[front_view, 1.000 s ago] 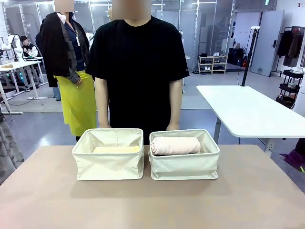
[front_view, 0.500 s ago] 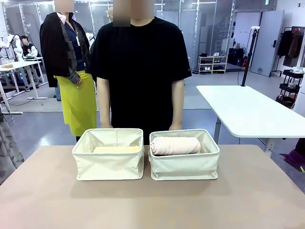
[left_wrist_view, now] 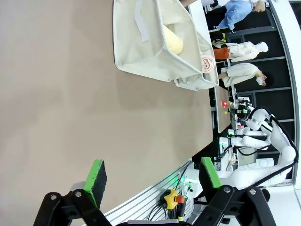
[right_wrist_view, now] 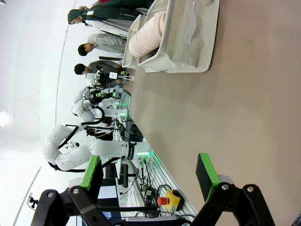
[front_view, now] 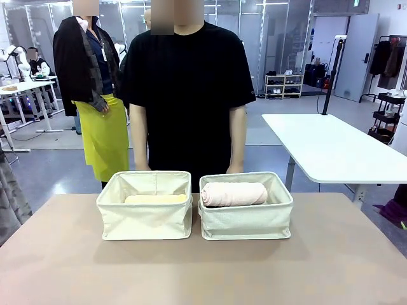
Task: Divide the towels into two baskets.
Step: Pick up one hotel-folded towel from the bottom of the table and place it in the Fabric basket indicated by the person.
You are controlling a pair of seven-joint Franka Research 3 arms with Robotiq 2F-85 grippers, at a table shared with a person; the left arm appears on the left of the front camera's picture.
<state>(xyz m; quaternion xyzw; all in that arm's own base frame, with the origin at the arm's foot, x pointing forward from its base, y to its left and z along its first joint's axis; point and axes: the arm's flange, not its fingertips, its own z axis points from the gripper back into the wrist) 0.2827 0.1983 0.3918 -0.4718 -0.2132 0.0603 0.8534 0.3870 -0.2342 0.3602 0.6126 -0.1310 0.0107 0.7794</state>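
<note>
A: Where are the rolled terry towels seen?

B: Well ahead of the empty, spread left gripper point(left_wrist_view: 150, 176), the pale yellow roll point(left_wrist_view: 173, 39) is held in a cream canvas basket point(left_wrist_view: 141, 52).

A: And the right gripper point(right_wrist_view: 149, 176)?

B: Likewise spread and empty; the pale pink roll point(right_wrist_view: 146, 36) is seen far ahead in the second cream basket point(right_wrist_view: 197, 47).

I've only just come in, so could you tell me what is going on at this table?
Nobody is handling anything right now. Two cream baskets stand side by side: the left basket holds a pale yellow towel, the right basket a pale pink towel. A person stands behind them, arms down. The left gripper and right gripper are open, holding nothing, back from the baskets.
</note>
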